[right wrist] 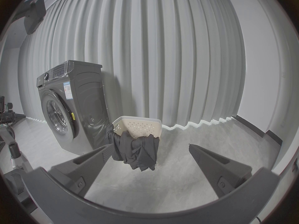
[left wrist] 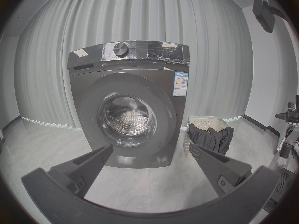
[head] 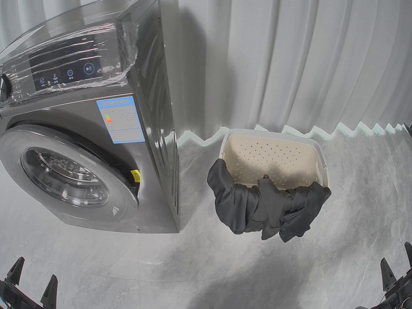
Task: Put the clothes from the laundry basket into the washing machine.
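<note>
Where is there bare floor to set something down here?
Bare floor runs from the washing machine and laundry basket toward the left gripper and right gripper. The machine-basket gap is narrow; clothes crowd the basket's front rim.

The marble floor (head: 257, 262) bears the washing machine (head: 86, 151) and laundry basket (head: 274, 151).

Blue label (head: 120, 119) on washing machine (head: 64, 114): print unreadable. Panel icons (head: 88, 68) illegible.

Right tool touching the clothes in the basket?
Apart. Head view shows bare floor between the right tool and the clothes draped over the laundry basket rim.
</note>
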### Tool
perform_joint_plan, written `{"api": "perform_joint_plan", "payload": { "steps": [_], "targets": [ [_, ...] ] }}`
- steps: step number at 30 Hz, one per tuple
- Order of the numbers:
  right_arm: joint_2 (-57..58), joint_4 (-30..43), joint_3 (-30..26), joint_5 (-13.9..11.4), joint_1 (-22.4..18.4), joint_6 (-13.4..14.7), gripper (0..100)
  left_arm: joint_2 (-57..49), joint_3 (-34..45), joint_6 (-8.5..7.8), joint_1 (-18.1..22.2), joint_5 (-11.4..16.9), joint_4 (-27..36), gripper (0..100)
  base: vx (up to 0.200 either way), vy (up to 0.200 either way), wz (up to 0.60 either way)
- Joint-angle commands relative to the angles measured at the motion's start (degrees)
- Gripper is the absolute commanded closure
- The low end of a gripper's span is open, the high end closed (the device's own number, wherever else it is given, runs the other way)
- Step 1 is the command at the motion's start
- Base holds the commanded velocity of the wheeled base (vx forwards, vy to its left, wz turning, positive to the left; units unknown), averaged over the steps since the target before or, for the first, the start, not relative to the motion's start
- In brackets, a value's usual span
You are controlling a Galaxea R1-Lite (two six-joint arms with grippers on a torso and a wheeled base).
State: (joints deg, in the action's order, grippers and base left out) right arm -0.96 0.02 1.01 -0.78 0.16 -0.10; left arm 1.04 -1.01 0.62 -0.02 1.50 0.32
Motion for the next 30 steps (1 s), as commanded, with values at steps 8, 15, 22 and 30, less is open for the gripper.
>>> {"api": "perform_joint_plan", "payload": {
  "steps": [8, 15, 22, 30],
  "targets": [
    [1.0, 0.0, -1.0, 0.0, 0.0, 0.0, 0, -0.9, 0.9, 0.08, 0.0, 0.0, 0.0, 0, 0.000, 0.200, 0.00],
    [1.0, 0.1, -1.0, 0.0, 0.0, 0.0, 0, -0.9, 0.9, 0.17, 0.0, 0.0, 0.0, 0, 0.000, 0.200, 0.00],
    [1.0, 0.0, -1.0, 0.0, -0.1, 0.0, 0, -0.9, 0.9, 0.17, 0.0, 0.0, 0.0, 0, 0.000, 0.200, 0.00],
    [1.0, 0.0, -1.0, 0.0, 0.0, 0.0, 0, -0.9, 0.9, 0.08, 0.0, -0.1, 0.0, 0, 0.000, 0.200, 0.00]
  ]
}}
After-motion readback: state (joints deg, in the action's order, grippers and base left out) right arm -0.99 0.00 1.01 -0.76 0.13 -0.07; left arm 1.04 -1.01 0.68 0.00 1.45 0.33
